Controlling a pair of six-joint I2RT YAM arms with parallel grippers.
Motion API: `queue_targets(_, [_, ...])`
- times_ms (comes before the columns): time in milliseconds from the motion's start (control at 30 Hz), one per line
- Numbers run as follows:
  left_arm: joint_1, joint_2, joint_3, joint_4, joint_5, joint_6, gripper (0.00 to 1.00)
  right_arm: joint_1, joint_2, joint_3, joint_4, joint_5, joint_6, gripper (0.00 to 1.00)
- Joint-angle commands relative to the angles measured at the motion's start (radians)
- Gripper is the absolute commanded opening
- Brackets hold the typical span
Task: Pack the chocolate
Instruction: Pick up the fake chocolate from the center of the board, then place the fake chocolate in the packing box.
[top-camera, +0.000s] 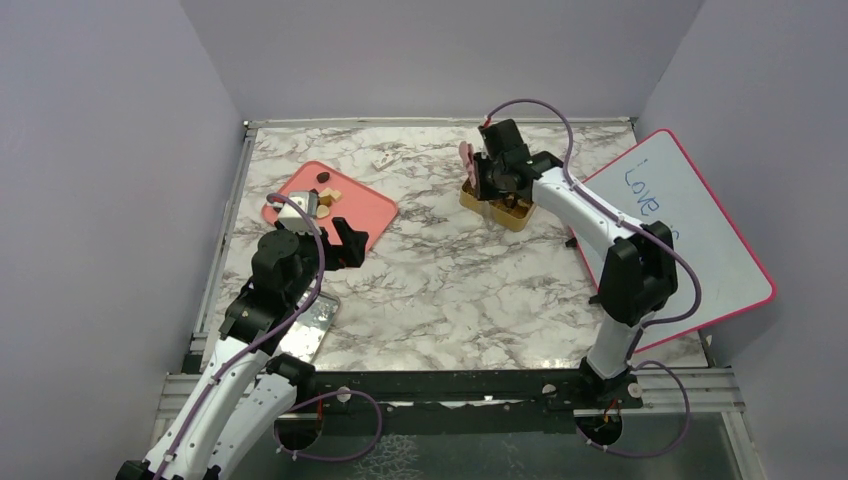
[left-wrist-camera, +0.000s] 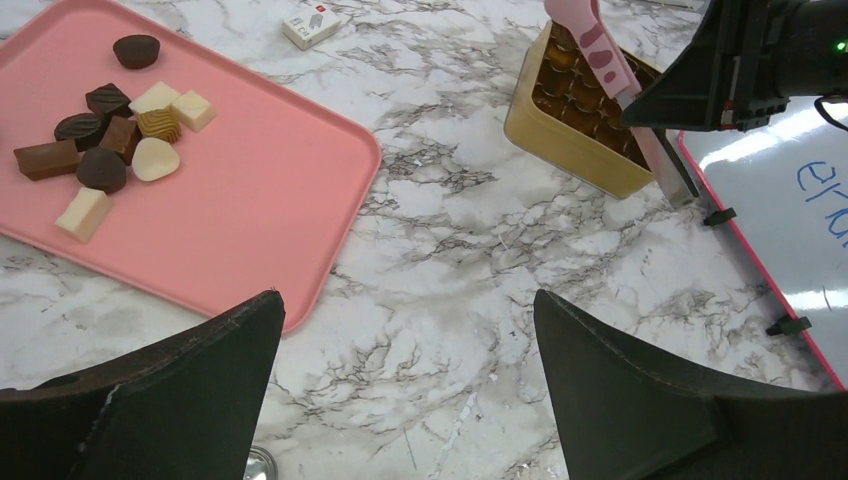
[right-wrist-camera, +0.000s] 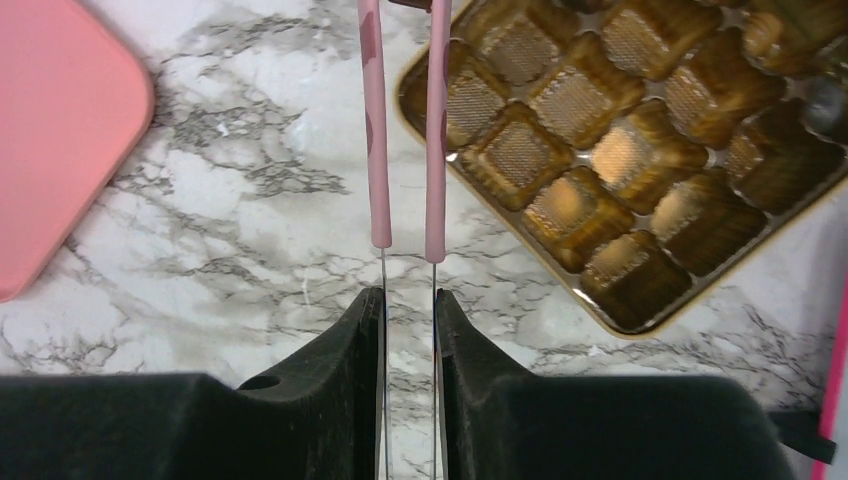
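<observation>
while our right hand (right-wrist-camera: 408, 300) clenches the tweezers (right-wrist-camera: 405, 120) at the gold box (left-wrist-camera: 570, 145), 1 o'clock, left hand (left-wrist-camera: 405, 300) released, the chocolate (left-wrist-camera: 110, 140) sits on the tray (left-wrist-camera: 260, 200), 10 o'clock; we see none packed yet.

Chocolate (left-wrist-camera: 120, 136) clustered on pink tray (left-wrist-camera: 262, 190); gold box (left-wrist-camera: 570, 146) apart.

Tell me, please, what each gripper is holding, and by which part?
The right gripper is shut on the pink tweezers, clamping their bare metal section next to the pink sleeves. The left gripper is open and holds nothing.
</observation>
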Motion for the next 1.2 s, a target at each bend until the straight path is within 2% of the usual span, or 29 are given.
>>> queue_targets(0, [0.004,-0.012,-0.008,0.030,-0.010,0.013,0.95,-0.058,-0.057,-0.015,-0.033,0.046,-0.014,0.25])
queue_targets(400, [0.004,-0.012,-0.007,0.031,-0.009,0.016,0.95,-0.181,-0.051,-0.071,-0.040,0.022,-0.033,0.28])
queue_targets(833, [0.004,-0.018,-0.010,0.032,-0.009,0.015,0.95,-0.193,-0.007,-0.107,0.014,-0.029,-0.038,0.29])
queue_targets(1167, [0.004,-0.014,-0.010,0.031,-0.007,0.014,0.95,-0.192,-0.004,-0.115,0.012,-0.018,-0.036,0.34])
